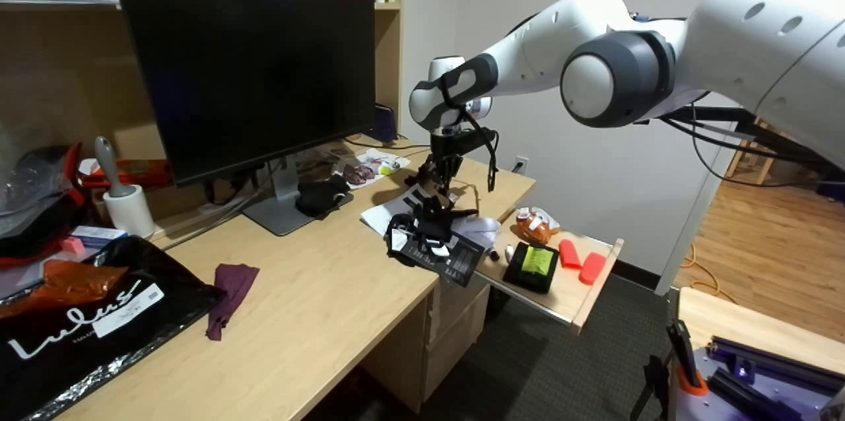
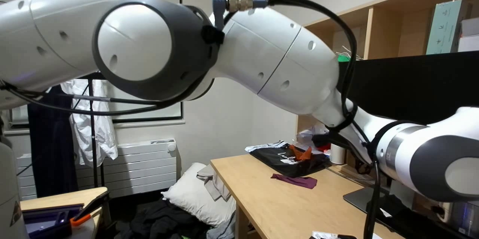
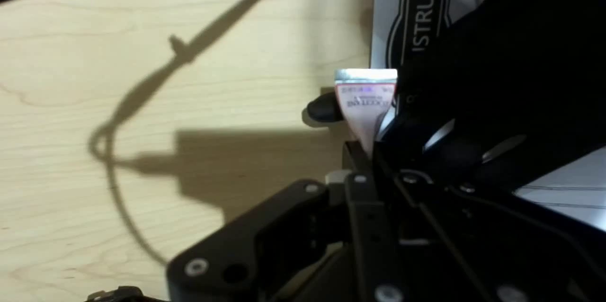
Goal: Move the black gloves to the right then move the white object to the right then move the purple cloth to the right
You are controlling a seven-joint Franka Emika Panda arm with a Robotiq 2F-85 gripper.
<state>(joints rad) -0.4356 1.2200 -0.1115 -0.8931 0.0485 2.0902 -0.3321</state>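
The white object (image 3: pixel 367 103), a whitish-pink tube with a flat crimped end, stands out from between the fingertips of my gripper (image 3: pixel 367 153). My gripper is shut on its narrow part. In an exterior view, my gripper (image 1: pixel 447 185) points down over the desk's far end, with a pale bit of the tube (image 1: pixel 453 198) at its tips. The black gloves (image 1: pixel 436 226), with a grey patch, lie just below and in front of it at the desk edge. They fill the wrist view's right side (image 3: pixel 516 70). The purple cloth (image 1: pixel 231 295) lies beside the black bag, also seen in an exterior view (image 2: pixel 295 181).
An open drawer (image 1: pixel 597 289) holds a black case (image 1: pixel 532 268), red pieces (image 1: pixel 593 268) and an orange bag (image 1: pixel 533 226). White papers (image 1: pixel 383 213) lie under the gloves. A monitor (image 1: pixel 257 84) stands behind. The black lettered bag (image 1: pixel 99 322) lies at the near end.
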